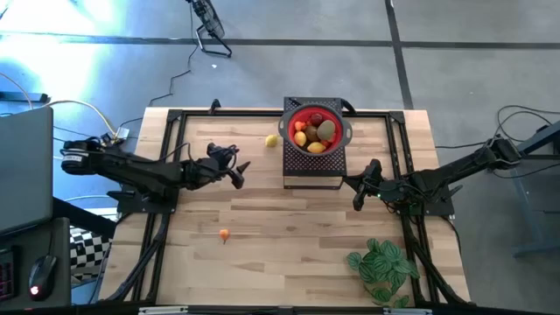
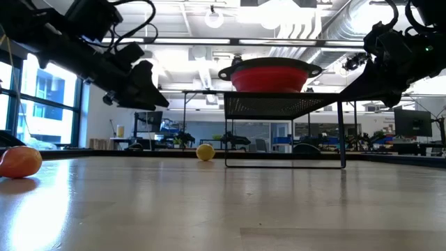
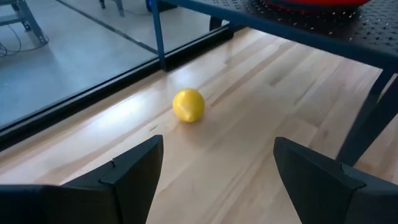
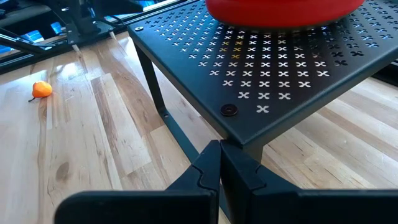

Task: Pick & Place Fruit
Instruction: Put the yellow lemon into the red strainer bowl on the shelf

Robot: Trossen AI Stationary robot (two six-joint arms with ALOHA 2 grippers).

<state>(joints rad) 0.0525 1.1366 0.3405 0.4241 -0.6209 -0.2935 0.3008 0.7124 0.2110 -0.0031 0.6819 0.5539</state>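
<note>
Fruit (image 1: 316, 133) is piled in the red bowl (image 1: 337, 116); two pieces are left out.
Left gripper (image 1: 238, 169) is held wide, empty, near the lemon (image 1: 272, 140); right gripper (image 1: 357, 193) is closed.

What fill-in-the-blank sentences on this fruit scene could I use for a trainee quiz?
1. The red bowl sits on a black perforated ____.
2. The left end effector is open, facing a ____ fruit.
3. The right end effector is ____.
4. Alone near the front lies an ____ fruit.

Missing: stand; yellow; shut; orange

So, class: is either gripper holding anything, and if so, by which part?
Nothing is held. The left gripper is open above the table, facing the lemon; the right gripper is shut, empty.
</note>
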